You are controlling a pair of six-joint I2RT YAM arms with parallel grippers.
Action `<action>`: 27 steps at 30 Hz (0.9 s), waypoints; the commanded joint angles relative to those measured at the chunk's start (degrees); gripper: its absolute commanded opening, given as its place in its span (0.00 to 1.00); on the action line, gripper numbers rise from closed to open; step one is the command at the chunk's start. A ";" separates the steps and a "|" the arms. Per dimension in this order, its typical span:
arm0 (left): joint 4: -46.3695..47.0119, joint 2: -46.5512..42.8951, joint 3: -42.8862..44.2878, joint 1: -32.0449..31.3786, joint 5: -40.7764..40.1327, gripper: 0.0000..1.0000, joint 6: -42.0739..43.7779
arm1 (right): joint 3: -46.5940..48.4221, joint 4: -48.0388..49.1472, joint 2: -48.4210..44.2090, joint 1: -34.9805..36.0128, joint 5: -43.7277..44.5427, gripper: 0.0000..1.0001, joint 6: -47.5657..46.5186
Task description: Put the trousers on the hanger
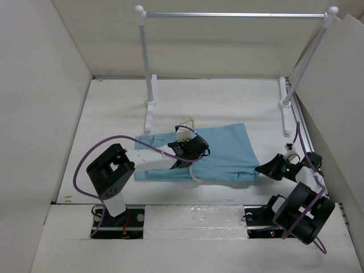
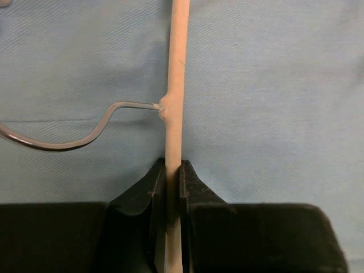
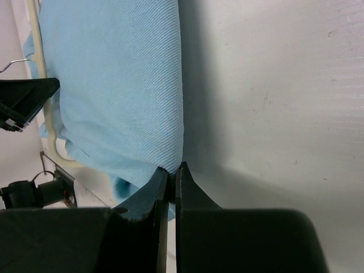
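Observation:
The light blue trousers (image 1: 224, 152) lie folded flat mid-table. The cream hanger (image 1: 195, 175) lies across their middle, its hook end (image 1: 185, 123) toward the left. My left gripper (image 1: 183, 151) is above the cloth, shut on the hanger's bar (image 2: 176, 74); the thin wire hook (image 2: 79, 141) bends off to the left in the left wrist view. My right gripper (image 1: 260, 168) is at the trousers' near right corner, shut on the cloth edge (image 3: 170, 168). In the right wrist view the trousers (image 3: 114, 85) stretch away, with the hanger (image 3: 44, 96) along their far side.
A silver rail (image 1: 233, 15) on two white posts stands at the back of the table (image 1: 227, 102). White walls close in the left, right and far sides. A raised white ledge (image 1: 193, 219) runs between the arm bases.

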 commanded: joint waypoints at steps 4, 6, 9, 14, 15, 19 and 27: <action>-9.78 -4.36 -3.37 1.07 -7.93 0.00 -0.08 | 1.10 4.53 -1.97 -1.87 4.79 0.00 -1.30; -7.85 -6.48 -4.34 -0.77 -6.43 0.00 0.53 | 0.66 5.93 -1.97 -1.34 4.70 0.00 -0.68; -6.18 -8.07 -4.17 -2.44 -3.79 0.00 1.41 | 0.48 8.56 -2.05 0.68 5.14 0.00 1.78; -4.15 -4.65 -1.72 -6.84 -1.59 0.00 2.73 | 0.57 11.65 -3.29 3.76 6.37 0.00 6.79; -4.33 -3.86 -1.27 -7.36 -1.07 0.00 2.73 | 0.66 11.91 -3.20 3.76 6.20 0.00 6.88; -5.21 -2.70 -0.74 -7.90 -0.80 0.00 2.47 | 0.74 11.83 -3.55 3.76 6.20 0.00 6.88; -10.39 -6.39 6.02 -6.67 0.17 0.00 3.35 | 3.11 9.98 -6.19 9.02 7.52 0.43 6.79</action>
